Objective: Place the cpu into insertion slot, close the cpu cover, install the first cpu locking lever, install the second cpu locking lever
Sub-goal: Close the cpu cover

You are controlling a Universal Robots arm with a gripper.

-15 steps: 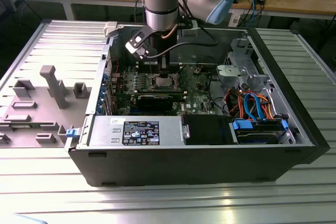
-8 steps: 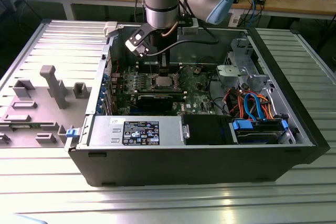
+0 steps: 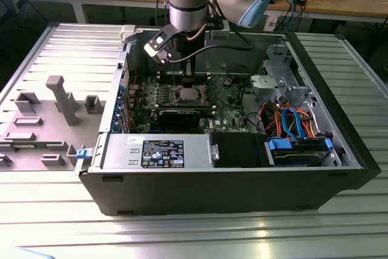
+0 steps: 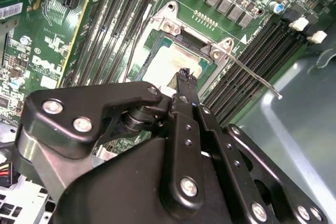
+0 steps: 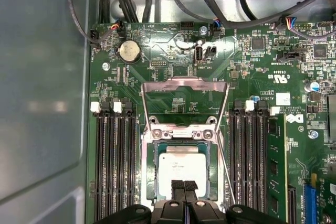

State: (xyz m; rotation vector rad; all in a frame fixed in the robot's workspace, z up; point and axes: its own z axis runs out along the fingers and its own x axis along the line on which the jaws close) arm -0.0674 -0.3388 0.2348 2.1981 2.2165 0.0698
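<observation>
Lying flat, square matte-silver cpu (image 5: 181, 167) fills metal-rimmed insertion slot (image 5: 149, 139).

- Square cpu with silver-grey metal top (image 5: 180, 167): dull, smooth.
- Green circuit board (image 5: 247, 77): glossy sheen.
- Black gripper (image 5: 184, 186) links: matt finish, with bright metal screws (image 4: 189, 185).
- Ribbed grey metal table (image 3: 182, 235): brushed, reflective.

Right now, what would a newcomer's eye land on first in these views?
The grey robot arm reaches into the open computer case, centre of the exterior view. In the first wrist view the silver cpu lies in the insertion slot, the cpu cover swung open beside it, and the shut claw hangs over the chip's edge.
</observation>
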